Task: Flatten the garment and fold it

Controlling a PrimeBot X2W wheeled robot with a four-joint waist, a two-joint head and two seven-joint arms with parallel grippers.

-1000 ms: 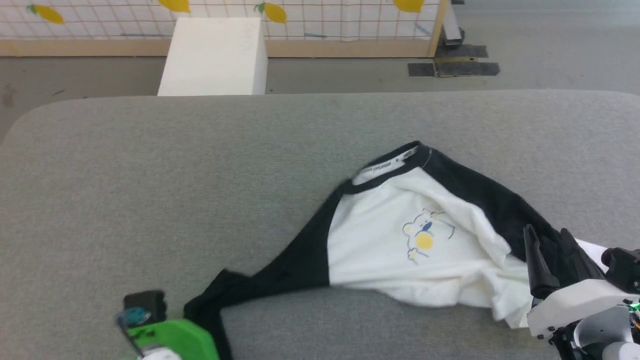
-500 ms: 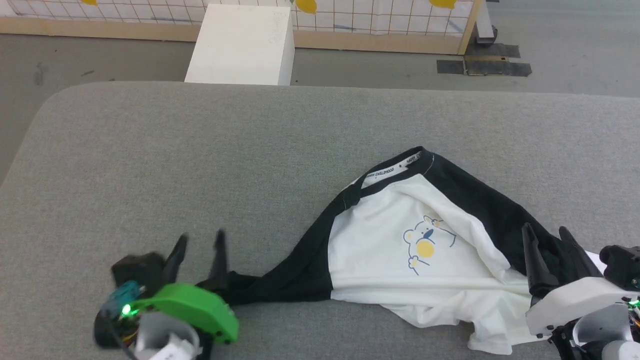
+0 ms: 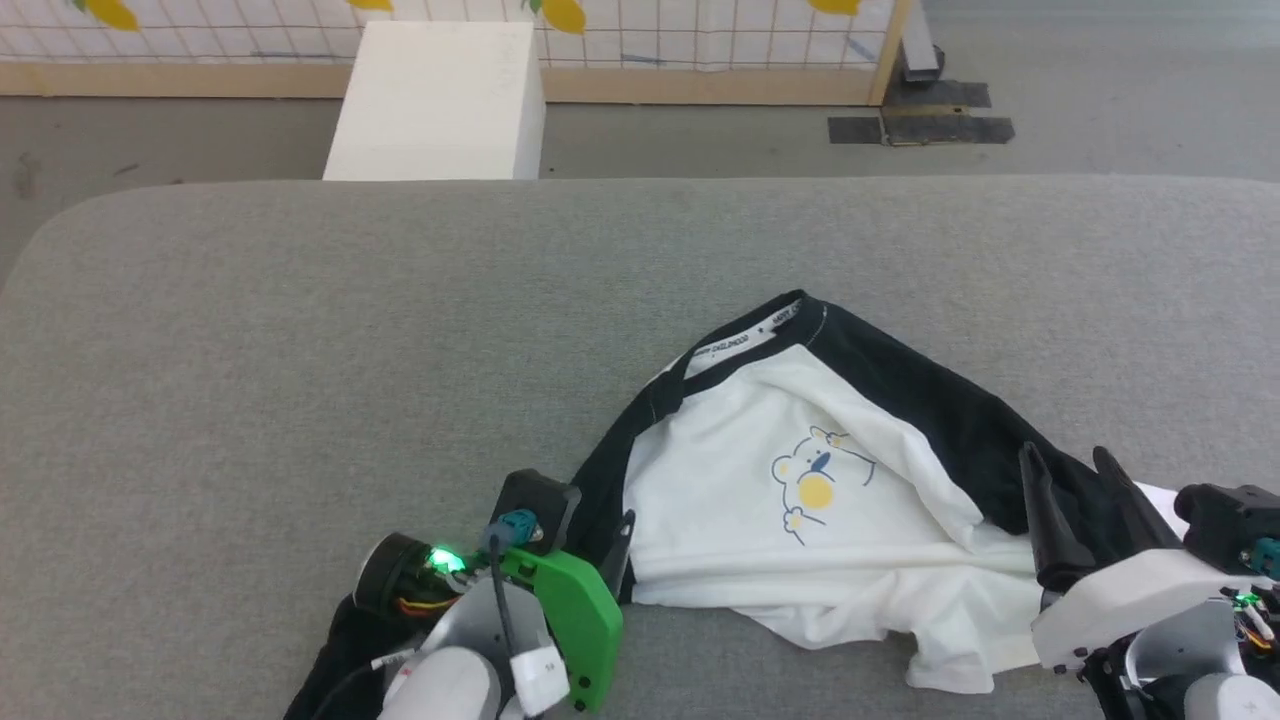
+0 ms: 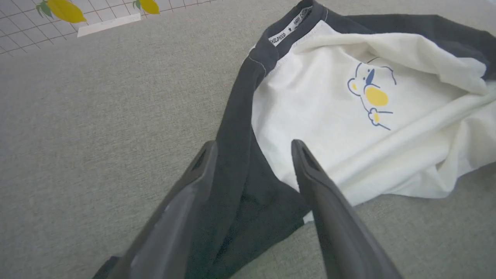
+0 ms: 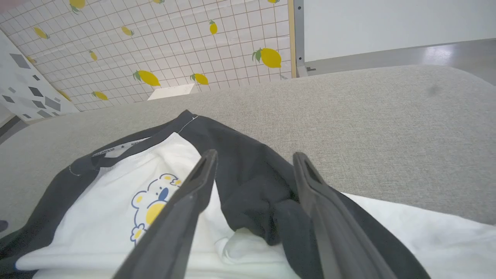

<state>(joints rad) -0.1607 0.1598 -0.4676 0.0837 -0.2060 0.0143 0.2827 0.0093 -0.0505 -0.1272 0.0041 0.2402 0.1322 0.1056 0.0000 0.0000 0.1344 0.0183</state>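
One garment (image 3: 800,480) lies rumpled by the near edge of the surface (image 3: 300,350). Two grippers, the left gripper (image 4: 252,149) and the right gripper (image 5: 252,159), gape wide, holding nothing.

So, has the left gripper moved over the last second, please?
Yes: against the white rectangular block, the left gripper moved rightward, towards the white-and-black cloth shirt.
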